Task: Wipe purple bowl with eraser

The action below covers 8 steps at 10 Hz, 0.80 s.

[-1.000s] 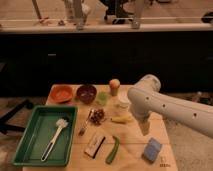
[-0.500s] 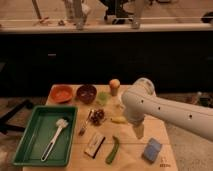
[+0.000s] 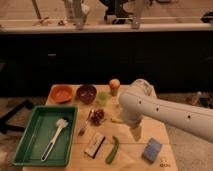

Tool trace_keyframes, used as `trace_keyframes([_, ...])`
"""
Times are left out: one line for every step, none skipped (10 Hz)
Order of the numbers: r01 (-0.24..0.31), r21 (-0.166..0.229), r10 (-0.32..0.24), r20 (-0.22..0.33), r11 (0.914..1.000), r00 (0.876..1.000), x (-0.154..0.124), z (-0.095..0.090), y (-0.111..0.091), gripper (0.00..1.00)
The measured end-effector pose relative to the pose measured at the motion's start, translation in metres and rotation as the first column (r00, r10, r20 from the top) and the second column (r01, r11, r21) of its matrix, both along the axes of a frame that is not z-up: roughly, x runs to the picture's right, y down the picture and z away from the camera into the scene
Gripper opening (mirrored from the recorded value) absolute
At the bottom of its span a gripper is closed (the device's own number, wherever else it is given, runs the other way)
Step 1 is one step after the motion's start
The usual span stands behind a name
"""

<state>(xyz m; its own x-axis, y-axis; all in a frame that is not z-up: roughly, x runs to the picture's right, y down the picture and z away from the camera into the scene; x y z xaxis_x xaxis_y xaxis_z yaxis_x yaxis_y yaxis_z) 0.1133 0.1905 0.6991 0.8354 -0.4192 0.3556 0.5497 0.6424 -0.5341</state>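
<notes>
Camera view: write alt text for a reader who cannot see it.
The gripper of a white robot arm hangs over a wooden table, near the eraser at its front. The purple bowl sits at the back beside an orange bowl.

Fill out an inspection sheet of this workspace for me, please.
Surface: wooden table, crowded.
Job's things: purple bowl at the back, beside the orange bowl; eraser near the front, untouched.
Clutter: green tray holding a brush; blue sponge; long green vegetable.
Grippers: gripper hangs over the table, right of the eraser and apart from it.
Cables: nothing seen.
Surroundings: dark counter behind.
</notes>
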Motion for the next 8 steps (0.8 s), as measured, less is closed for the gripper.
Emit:
trace_keyframes([0.001, 0.0, -0.001, 0.0, 1.0, 1.0, 0.0, 0.0, 0.0, 0.8])
trace_keyframes([0.001, 0.0, -0.001, 0.0, 1.0, 1.0, 0.0, 0.0, 0.0, 0.8])
trace_keyframes([-0.001, 0.0, 0.001, -0.001, 1.0, 1.0, 0.0, 0.0, 0.0, 0.8])
trace_keyframes([0.002, 0.001, -0.002, -0.001, 1.0, 1.0, 0.0, -0.001, 0.0, 0.8])
trace_keyframes([0.007, 0.0, -0.007, -0.002, 1.0, 1.0, -0.003, -0.002, 0.002, 0.8])
trace_keyframes([0.018, 0.003, -0.018, 0.012, 0.9998, 1.0, -0.016, -0.001, 0.003, 0.8])
trace_keyframes([0.04, 0.001, -0.04, 0.03, 0.9992, 0.999, -0.035, -0.001, 0.006, 0.8])
trace_keyframes([0.06, -0.001, -0.06, 0.049, 0.9982, 0.997, -0.052, -0.001, 0.009, 0.8])
